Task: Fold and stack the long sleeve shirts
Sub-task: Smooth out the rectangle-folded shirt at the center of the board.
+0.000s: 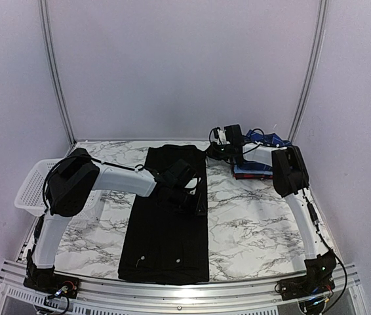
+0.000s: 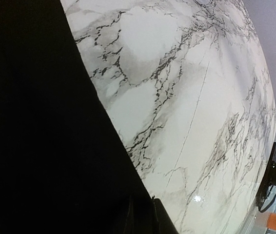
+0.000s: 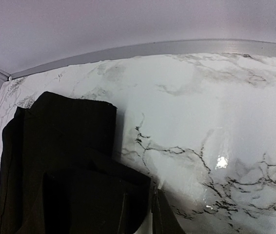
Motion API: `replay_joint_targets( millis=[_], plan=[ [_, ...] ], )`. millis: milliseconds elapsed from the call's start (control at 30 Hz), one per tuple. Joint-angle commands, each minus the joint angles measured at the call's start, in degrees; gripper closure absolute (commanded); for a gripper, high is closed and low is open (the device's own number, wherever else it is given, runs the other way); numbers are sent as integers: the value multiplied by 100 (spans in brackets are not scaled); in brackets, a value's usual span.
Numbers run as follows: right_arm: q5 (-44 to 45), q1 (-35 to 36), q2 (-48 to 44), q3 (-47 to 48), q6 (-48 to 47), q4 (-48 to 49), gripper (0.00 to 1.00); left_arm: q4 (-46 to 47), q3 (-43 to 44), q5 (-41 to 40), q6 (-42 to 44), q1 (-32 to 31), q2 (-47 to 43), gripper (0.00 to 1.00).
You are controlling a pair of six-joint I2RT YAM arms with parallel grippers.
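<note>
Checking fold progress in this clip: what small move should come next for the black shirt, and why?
Probably both grippers should tug the right edge of the black shirt slightly to the right to straighten it, then let go. The shirt already lies as a long narrow strip, and the right gripper sits at its far right corner, though its grip is unclear.
</note>
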Motion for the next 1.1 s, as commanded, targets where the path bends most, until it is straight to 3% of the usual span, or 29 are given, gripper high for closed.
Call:
replay_joint_targets(
  millis=[0,167,1067],
  plan=[
    [-65,33,128,347,74,105,89,-101,98,87,-28,-44,204,84],
    [-108,32,196,507,51,78,100,-101,81,89,-60,-100,234,84],
    [250,14,238,836,-502,228,100,-182,241,33,-42,-268,376,84]
  ],
)
